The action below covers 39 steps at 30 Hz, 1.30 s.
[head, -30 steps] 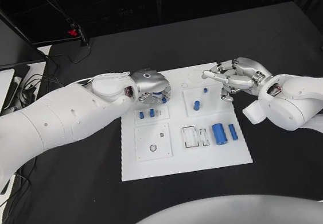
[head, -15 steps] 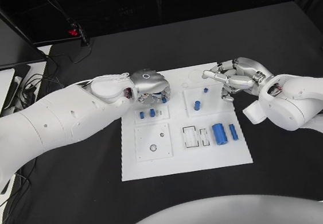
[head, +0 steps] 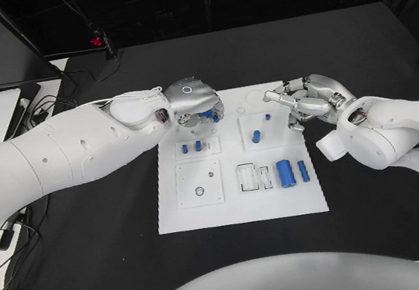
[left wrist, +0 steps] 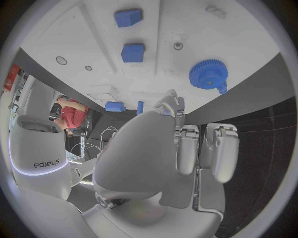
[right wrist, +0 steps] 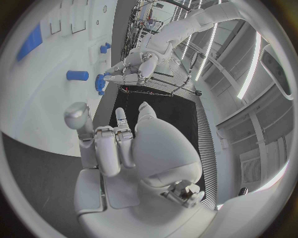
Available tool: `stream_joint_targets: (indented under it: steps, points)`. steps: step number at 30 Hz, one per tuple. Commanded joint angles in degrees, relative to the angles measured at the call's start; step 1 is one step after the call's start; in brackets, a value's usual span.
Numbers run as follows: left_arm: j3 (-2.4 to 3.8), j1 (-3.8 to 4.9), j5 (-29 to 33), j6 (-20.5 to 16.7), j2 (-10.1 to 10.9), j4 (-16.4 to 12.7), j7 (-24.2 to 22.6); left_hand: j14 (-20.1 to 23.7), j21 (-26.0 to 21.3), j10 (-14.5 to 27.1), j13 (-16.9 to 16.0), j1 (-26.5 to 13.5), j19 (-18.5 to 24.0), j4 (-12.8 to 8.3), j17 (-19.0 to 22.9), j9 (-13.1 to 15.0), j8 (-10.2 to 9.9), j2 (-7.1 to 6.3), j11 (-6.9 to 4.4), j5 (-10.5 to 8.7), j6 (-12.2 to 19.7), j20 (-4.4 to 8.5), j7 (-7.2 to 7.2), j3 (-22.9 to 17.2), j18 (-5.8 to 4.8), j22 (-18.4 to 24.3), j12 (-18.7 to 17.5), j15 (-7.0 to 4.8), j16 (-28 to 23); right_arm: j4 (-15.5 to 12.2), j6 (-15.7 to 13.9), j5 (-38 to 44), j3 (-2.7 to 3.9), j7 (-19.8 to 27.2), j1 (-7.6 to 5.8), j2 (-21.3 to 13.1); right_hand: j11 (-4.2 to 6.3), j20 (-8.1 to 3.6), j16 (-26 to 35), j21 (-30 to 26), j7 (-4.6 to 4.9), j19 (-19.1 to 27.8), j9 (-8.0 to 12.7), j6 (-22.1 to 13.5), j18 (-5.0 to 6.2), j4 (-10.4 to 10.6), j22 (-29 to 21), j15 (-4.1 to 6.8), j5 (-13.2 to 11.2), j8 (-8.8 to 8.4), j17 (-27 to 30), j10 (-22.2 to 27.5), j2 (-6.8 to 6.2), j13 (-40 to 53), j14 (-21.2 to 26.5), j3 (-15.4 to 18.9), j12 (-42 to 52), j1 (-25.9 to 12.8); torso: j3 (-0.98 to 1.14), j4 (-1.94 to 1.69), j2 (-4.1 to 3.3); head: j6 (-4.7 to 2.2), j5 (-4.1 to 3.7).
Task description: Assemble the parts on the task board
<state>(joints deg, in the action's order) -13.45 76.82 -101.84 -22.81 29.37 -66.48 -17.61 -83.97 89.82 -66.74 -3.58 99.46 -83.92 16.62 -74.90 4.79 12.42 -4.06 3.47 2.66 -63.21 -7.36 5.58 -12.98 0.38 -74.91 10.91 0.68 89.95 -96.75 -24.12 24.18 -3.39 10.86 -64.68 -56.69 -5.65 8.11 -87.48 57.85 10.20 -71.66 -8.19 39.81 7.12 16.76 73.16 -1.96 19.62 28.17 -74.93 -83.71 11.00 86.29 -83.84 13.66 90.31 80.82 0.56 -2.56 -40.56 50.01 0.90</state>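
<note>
A: Start with the biggest thing.

B: The white rectangular task board (head: 242,207) lies on the black table (head: 93,232), and both hands hover over its far end. The left hand (head: 195,106) is above the far-left corner, the right hand (head: 310,104) above the far-right edge.

A: How do the hands look?

B: In the left wrist view the left hand (left wrist: 180,148) has its fingers (left wrist: 220,148) held side by side, loosely curled, with nothing between them. The right hand (right wrist: 118,148) looks similar in its own wrist view: fingers (right wrist: 81,124) extended and a little apart, gripping nothing.

A: Where are the parts?

B: Ahead of the left hand's fingertips in the left wrist view sits a blue toothed gear (left wrist: 208,74) on the board, clear of the fingers. Past it stand two small blue blocks (left wrist: 133,52), one behind the other. In the head view those blocks (head: 192,147) are just nearer the robot than the left hand.

A: And by the right hand?

B: Beside it, toward the board's middle, a short blue cylinder (head: 256,136) lies in a square panel, with a tiny blue peg (head: 266,116) just beyond it, nearest the right fingertips. Nearer the robot than that hand lie a fat blue cylinder (head: 284,174) and a slimmer blue bar (head: 303,170), side by side, well apart from either hand.
</note>
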Motion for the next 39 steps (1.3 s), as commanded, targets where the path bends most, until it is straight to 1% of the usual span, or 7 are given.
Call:
stream_joint_targets:
  steps: [1,9,13,16,19,25,39]
  points:
    - [0.04,0.57,-0.38,-1.63,0.90,-1.11,0.56,-6.03,0.18,-0.40,0.07,-0.39,-6.08,-0.07,-15.10,0.54,0.00,-0.05,0.12,0.30,-1.39,0.31,0.93,-0.33,-0.38,-15.09,-0.38,-0.07,0.05,-0.08,0.16,0.10,0.03,0.11,-0.07,0.01,-0.06,0.01,-0.03,-0.33,-0.07,0.28,0.05,-0.42,0.36,-0.09,0.04,0.00,0.20,0.40,-10.24,-6.29,0.11,3.71,-3.23,0.34,-0.31,0.60,0.03,0.00,0.02,-0.01,0.23]
    - [0.02,1.21,-0.37,0.61,4.38,-3.70,1.72,-6.03,0.18,-0.42,0.08,-0.40,-6.08,-0.05,-15.10,0.54,-0.02,-0.07,0.13,0.30,-1.40,0.31,0.93,-0.35,-0.38,-15.09,-0.42,-0.06,0.05,-0.14,0.13,0.10,0.03,0.10,-0.07,-0.10,-0.06,0.01,-0.03,-0.33,-0.07,0.28,0.05,-0.42,0.36,-0.09,0.04,0.00,0.20,0.40,-10.24,-6.29,0.11,3.71,-3.23,0.34,-0.31,0.60,0.01,-0.05,0.00,-0.01,0.42]
    - [0.02,1.30,-0.36,1.71,6.35,-5.19,2.37,-6.03,0.18,-0.42,0.11,-0.48,-6.08,0.00,-15.10,0.52,-0.17,-0.20,0.13,0.26,-1.35,0.31,0.90,-0.41,-0.38,-15.09,-0.65,-0.03,0.05,-0.14,0.10,0.10,0.03,0.12,-0.07,-0.16,-0.06,0.01,-0.03,-0.33,-0.07,0.28,0.05,-0.42,0.36,-0.09,0.04,0.00,0.20,0.40,-10.24,-6.29,0.11,3.71,-3.23,0.34,-0.31,0.60,-0.01,-0.07,0.00,-0.01,0.38]
    - [0.01,1.33,-0.36,2.19,7.76,-6.22,2.83,-6.03,0.18,-0.43,0.11,-0.53,-6.08,0.03,-15.10,0.52,-0.21,-0.22,0.13,0.25,-1.35,0.31,0.89,-0.44,-0.38,-15.09,-0.73,-0.03,0.05,-0.14,0.11,0.10,0.03,0.15,-0.07,-0.21,-0.06,0.01,-0.03,-0.33,-0.07,0.28,0.05,-0.42,0.36,-0.09,0.04,0.00,0.20,0.40,-10.24,-6.29,0.11,3.71,-3.23,0.34,-0.31,0.60,-0.02,-0.02,0.02,-0.01,0.61]
    - [0.01,1.33,-0.35,2.59,8.56,-6.74,3.13,-6.03,0.18,-0.44,0.11,-0.55,-6.08,0.04,-15.10,0.52,-0.22,-0.21,0.13,0.25,-1.36,0.31,0.88,-0.45,-0.38,-15.09,-0.75,-0.03,0.05,-0.14,0.09,0.10,0.03,0.16,-0.07,-0.28,-0.06,0.01,-0.03,-0.33,-0.07,0.28,0.05,-0.42,0.36,-0.09,0.04,0.00,0.20,0.40,-10.24,-6.29,0.11,3.71,-3.23,0.34,-0.31,0.60,0.02,-0.14,0.00,-0.01,0.56]
    - [0.00,1.28,-0.36,3.53,9.11,-6.83,3.05,-6.03,0.18,-0.49,0.11,-0.63,-6.08,0.07,-15.10,0.53,-0.25,-0.22,0.12,0.24,-1.40,0.31,0.87,-0.48,-0.38,-15.09,-0.83,-0.02,0.05,-0.09,0.15,0.10,0.03,0.22,-0.07,-0.25,-0.06,0.01,-0.02,-0.47,-0.06,0.35,0.06,-0.45,0.39,-0.09,-0.02,0.00,0.21,0.41,-10.21,-6.29,0.09,3.71,-3.21,0.37,-0.31,0.64,-0.07,0.02,-0.02,-0.01,0.93]
    - [-0.01,0.61,-0.36,4.88,8.46,-5.06,2.00,-6.03,0.18,-0.36,0.14,-0.82,-6.08,0.07,-15.10,0.48,-0.60,-0.36,0.08,0.24,-1.21,0.31,0.79,-0.68,-0.38,-15.09,-1.37,-0.05,0.05,-0.05,0.23,0.10,0.03,0.33,-0.07,-0.22,-0.06,0.01,-0.04,-0.49,-0.06,0.36,0.07,-0.46,0.40,-0.09,-0.03,0.00,0.22,0.42,-10.23,-6.29,0.08,3.71,-3.23,0.38,-0.31,0.64,-0.04,0.02,-0.01,-0.01,0.94]
